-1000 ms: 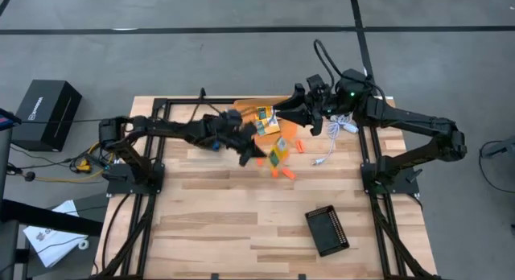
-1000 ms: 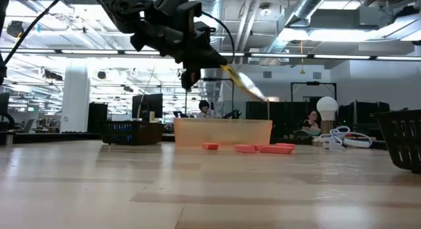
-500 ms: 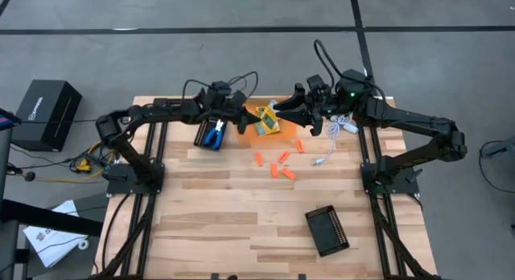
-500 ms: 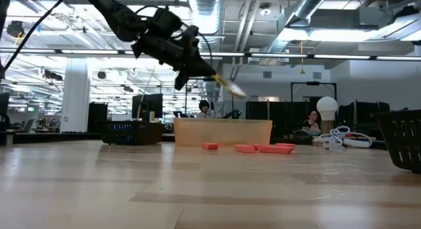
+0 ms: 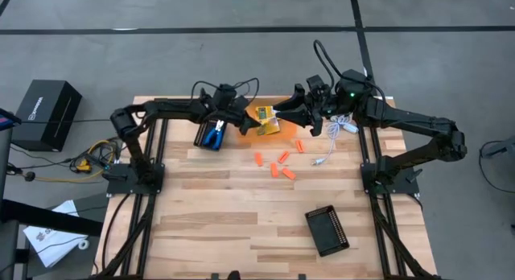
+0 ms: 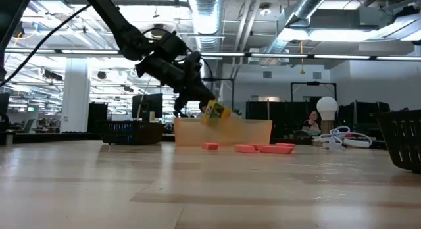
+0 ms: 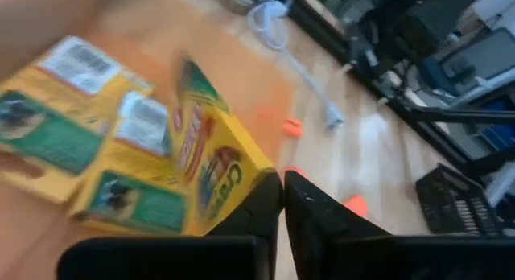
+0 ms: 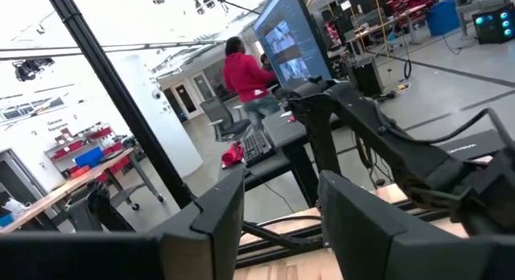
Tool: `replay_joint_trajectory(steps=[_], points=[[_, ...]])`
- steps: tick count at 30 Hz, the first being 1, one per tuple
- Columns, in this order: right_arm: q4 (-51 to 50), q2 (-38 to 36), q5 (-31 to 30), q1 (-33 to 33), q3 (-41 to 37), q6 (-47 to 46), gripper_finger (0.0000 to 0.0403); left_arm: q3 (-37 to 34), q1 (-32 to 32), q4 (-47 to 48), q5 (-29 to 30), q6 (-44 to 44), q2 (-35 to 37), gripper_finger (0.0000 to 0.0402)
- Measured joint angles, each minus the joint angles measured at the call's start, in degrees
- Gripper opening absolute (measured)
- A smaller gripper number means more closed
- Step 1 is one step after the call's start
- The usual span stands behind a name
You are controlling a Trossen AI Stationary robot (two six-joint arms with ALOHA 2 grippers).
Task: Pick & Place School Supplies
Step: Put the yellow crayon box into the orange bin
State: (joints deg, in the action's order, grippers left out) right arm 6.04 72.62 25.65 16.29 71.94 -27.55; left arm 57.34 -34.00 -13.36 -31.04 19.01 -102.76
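An orange bin (image 5: 256,105) stands at the table's far edge, and yellow-and-green crayon boxes (image 5: 265,119) lie in it. My left gripper (image 5: 244,125) hangs over the bin's left part with its fingers shut (image 7: 283,201). One more crayon box (image 6: 216,112) sits tilted just below its tip, blurred in the left wrist view (image 7: 211,163). Blue-handled pliers (image 5: 213,136) lie in a black basket left of the bin. Several orange sticks (image 5: 278,164) lie on the table nearer the middle. My right gripper (image 5: 280,113) is open (image 8: 278,216), raised by the bin's right side. My left gripper has the tilted crayon box's corner (image 7: 261,177) right beside the outer side of one finger (image 7: 269,203). The box is not between the fingers. I cannot tell whether it touches the finger. It is tilted above the boxes lying in the bin.
A black ridged tray (image 5: 327,230) lies near the table's near right corner. A white cable (image 5: 331,143) with a round bulb (image 6: 327,105) lies on the right, by the right arm. Bare wood spreads over the near half of the table.
My left gripper has carried the crayon box from above the orange sticks toward the far edge, coming down over the bin. The box stuck out from the fingertips before and now sits tilted lower, beside them.
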Motion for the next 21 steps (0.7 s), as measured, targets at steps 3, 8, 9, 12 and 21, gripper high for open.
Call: replay_joint_trajectory(steps=[3, 8, 9, 12, 21], points=[[0.0, 0.0, 0.0, 0.0, 0.0, 0.57, 0.0154, 0.0, 1.27, -0.91, 0.54, 1.13, 1.46, 0.0038], [0.01, 0.0, 0.0, 0.55, 0.02, 2.49, 0.0154, 0.02, 2.7, -5.4, 2.24, 5.97, 7.92, 0.0078], [0.04, 0.0, 0.0, 0.78, 0.0, 2.7, 0.0154, 0.04, 2.96, -5.48, 3.0, 6.94, 9.48, 0.0084], [0.09, 0.0, 0.0, 1.2, 0.0, 4.16, 0.0154, 0.02, 3.98, -6.46, 3.95, 12.05, 14.94, 0.01], [0.57, 0.75, -0.22, 2.15, 0.02, 9.57, 0.0154, 0.09, 16.96, -8.59, 5.87, 18.77, 29.51, 0.0106]])
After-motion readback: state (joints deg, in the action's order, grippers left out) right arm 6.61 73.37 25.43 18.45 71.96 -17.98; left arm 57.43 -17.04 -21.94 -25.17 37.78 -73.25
